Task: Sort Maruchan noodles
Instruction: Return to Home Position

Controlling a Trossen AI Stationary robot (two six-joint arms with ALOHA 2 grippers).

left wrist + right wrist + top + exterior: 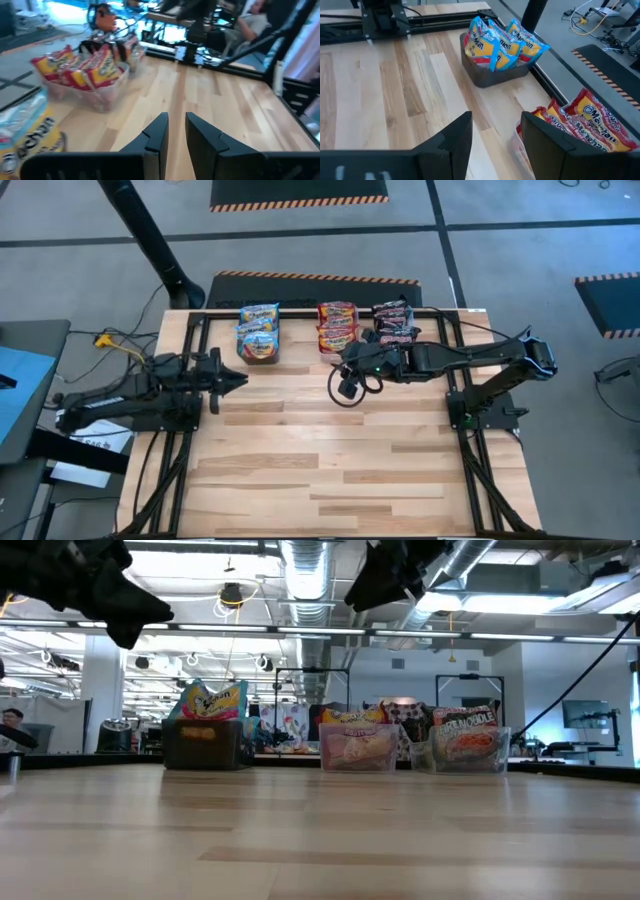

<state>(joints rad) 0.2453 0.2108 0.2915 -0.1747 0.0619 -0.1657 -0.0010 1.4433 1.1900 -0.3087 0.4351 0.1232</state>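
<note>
The step in hand looked like the return to rest, and doing it well meant lifting clear first. The right gripper (495,117) hung just below the middle bin in the upper centre of the high view, its fingers partly open and empty. It would do best to draw back toward its base at the right of the frame without dipping at the bin rims or snagging the dark loop of cable (347,389) beneath its wrist. The left gripper (176,117) sat at left-centre of the high view, over the pale wooden plank table (330,470). Its fingers were parted by only a narrow slot and pinched nothing (it seemed close to rest).

Every noodle packet in view sat in a bin along the table's upper edge.
- **Left:** the small black plastic bin (495,77) held the light blue and yellow square packets (502,47), standing on edge.
- **Middle:** a clear plastic bin (100,95) held the red and orange packets (90,67).
- **Right:** a second clear plastic bin (503,750) held the black and red packets (395,322).

No packet showed loose on the planks, so the sorting seemed done.
</note>
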